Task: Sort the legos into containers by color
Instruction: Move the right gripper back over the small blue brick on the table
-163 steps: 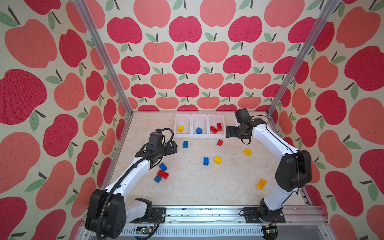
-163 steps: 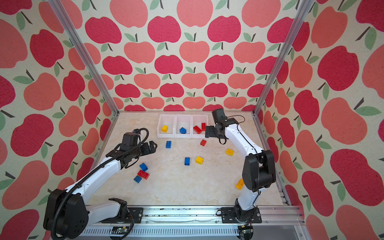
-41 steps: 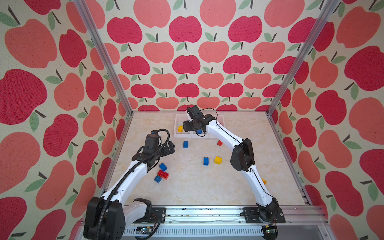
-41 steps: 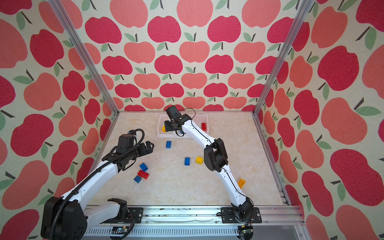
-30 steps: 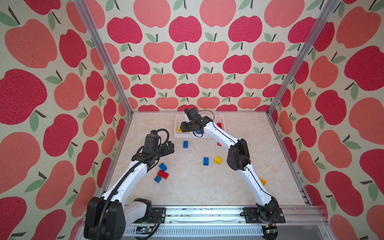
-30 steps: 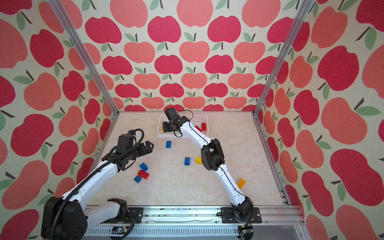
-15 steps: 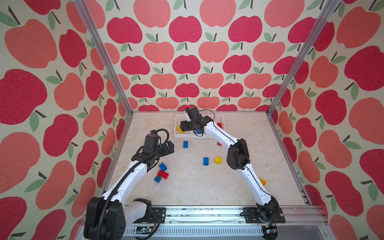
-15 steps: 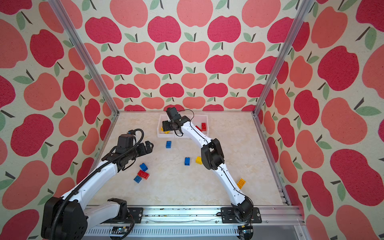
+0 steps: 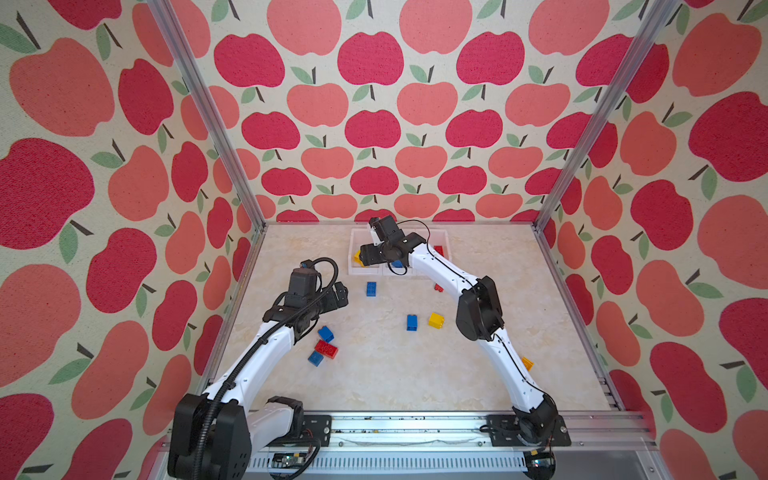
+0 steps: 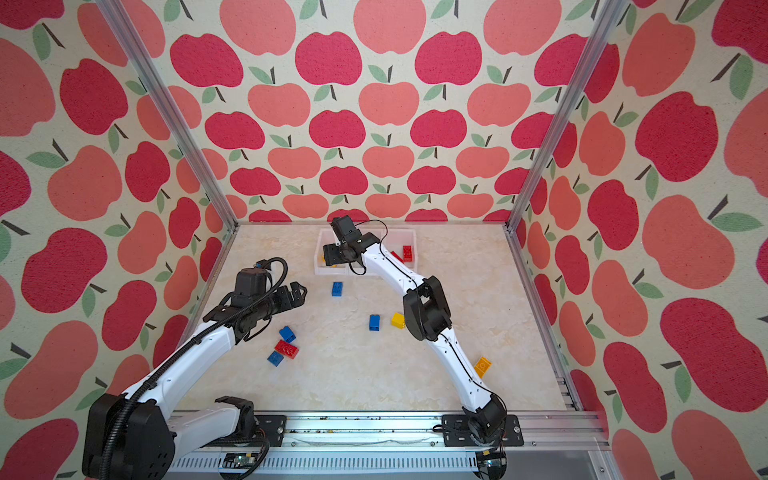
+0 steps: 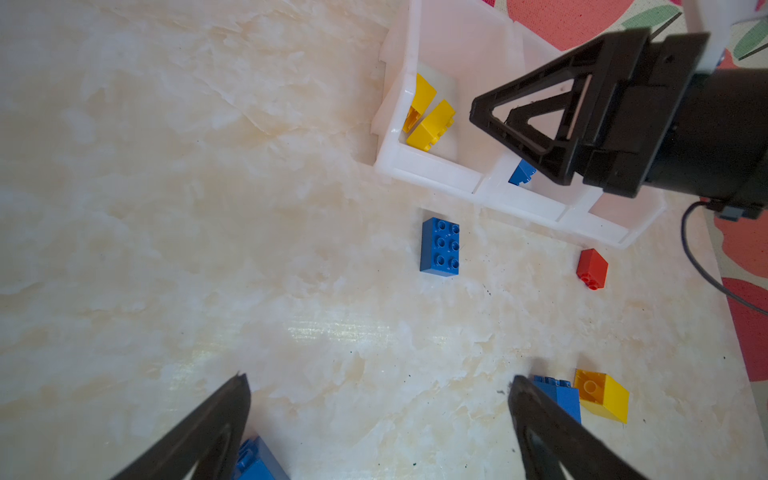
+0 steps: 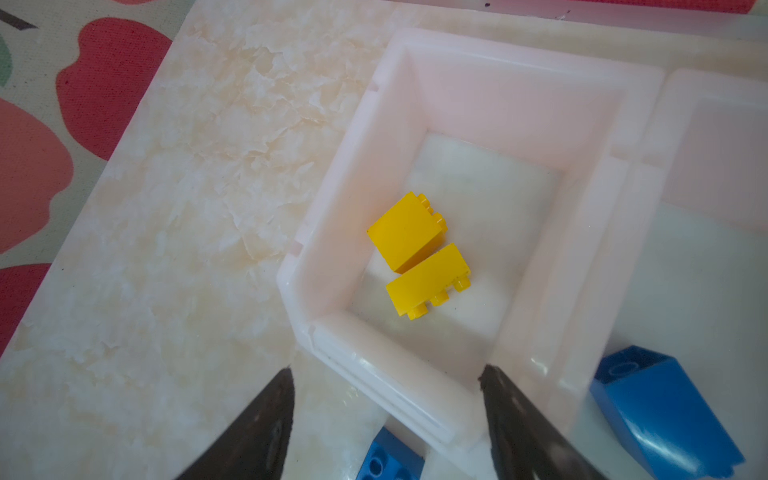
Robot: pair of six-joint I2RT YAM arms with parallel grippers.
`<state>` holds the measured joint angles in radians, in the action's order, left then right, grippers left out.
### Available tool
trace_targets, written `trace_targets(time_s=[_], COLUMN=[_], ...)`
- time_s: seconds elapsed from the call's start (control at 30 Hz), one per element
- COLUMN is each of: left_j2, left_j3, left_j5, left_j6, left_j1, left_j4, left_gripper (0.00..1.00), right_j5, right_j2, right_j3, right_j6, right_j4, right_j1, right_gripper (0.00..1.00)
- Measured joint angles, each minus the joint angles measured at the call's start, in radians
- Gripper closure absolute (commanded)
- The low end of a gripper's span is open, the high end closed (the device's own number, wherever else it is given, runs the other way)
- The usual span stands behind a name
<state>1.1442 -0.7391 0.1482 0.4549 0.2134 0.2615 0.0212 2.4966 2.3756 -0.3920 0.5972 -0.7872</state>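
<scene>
- The containers [image 9: 353, 249] are three white bins in a row by the far edge of the tabletop [image 9: 374, 386].
- The right gripper [image 12: 386, 370] hangs over the end bin nearest the tabletop's left edge. Its jaws are apart and hold nothing.
- Two yellow bricks [image 12: 405, 232] lie touching each other in that bin.
- A blue brick [image 12: 665, 411] lies in the middle bin. Red bricks [image 10: 407, 253] lie in the last bin.
- The left gripper [image 11: 378, 377] hangs above the tabletop, nearer the left edge. Its jaws are wide apart and hold nothing.
- Loose legos lie on the tabletop:
- A long blue brick [image 9: 371, 289] and a small red brick [image 11: 592, 268] lie just in front of the bins.
- A blue and yellow pair [image 9: 423, 321] lies near the middle.
- A red brick [image 9: 326, 349] lies between two blue ones near the left arm.
- An orange-yellow brick [image 10: 482, 366] lies near the right edge.
</scene>
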Motion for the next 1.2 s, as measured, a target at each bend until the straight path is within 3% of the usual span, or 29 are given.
trace_targets(time_s=[0.47,0.97,1.2], left_j2=[0.000,0.008,0.009], left_j3=[0.000,0.000,0.000], left_j5=[0.000,0.018,0.018], left_j6=[0.000,0.001,0.004], left_j1=[0.000,0.000,0.000], left_j4=[0.000,-0.005,-0.005], left_gripper=[0.01,0.01,0.01], right_j5=[-0.006,-0.100,-0.137], right_j2=[-0.418,-0.549,-0.568], right_j3=[-0.487,-0.752,-0.821], right_j6=[0.005,-0.180,-0.268], right_j4=[-0.027,0.167,0.210], right_j1=[-0.014,-0.086,-0.098], right_gripper=[0.23,0.23,0.30])
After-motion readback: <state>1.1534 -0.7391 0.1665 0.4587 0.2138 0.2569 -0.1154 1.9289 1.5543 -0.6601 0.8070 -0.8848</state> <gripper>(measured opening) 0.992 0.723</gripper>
